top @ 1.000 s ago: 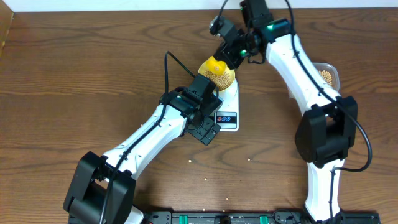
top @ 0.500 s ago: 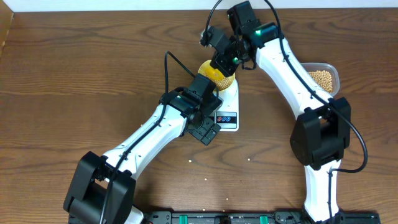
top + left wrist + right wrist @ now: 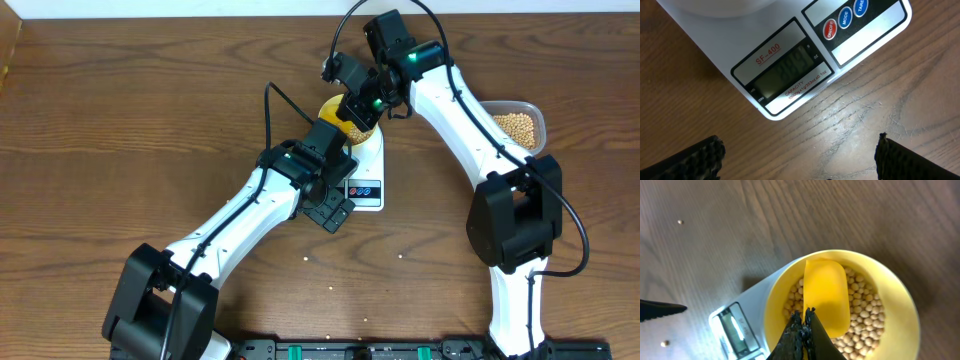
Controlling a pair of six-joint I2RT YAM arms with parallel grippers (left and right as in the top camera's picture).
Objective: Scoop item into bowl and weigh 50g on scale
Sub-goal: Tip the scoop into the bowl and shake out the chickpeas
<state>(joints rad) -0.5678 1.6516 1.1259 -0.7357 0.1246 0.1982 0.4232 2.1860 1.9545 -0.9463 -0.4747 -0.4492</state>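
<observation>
Two-arm weighing station on a brown wooden table (image 3: 120, 120), seen from overhead and from both wrists.

The white rounded-rectangle digital scale (image 3: 715, 35) sits near the table's centre. Its grey display (image 3: 782, 72) is marked "SF-400", but the reading is too blurred to make out. Beside the display are the round red and blue buttons (image 3: 845, 17), labelled ON/OFF, MODE and TARE.

The small round pale yellow bowl (image 3: 900, 297) stands on the scale's platform. It holds a loose layer of small tan-beige round beans (image 3: 865, 317).

The right gripper (image 3: 803, 330) is above the bowl. Its jaws are pinched narrow on the handle end of a yellow plastic scoop (image 3: 826, 295). The scoop's blade lies inside the bowl's rim, over the beans, and its visible face is bare.

The left gripper (image 3: 799, 147) hangs over bare wood just beside the scale's display edge. Its ridged black fingers (image 3: 695, 160) are spread wide and hold nothing.

A clear rectangular plastic tub (image 3: 517, 125) with more beans stands well apart from the scale, beyond the right arm. A few stray beans (image 3: 403, 255) lie scattered on the table.
</observation>
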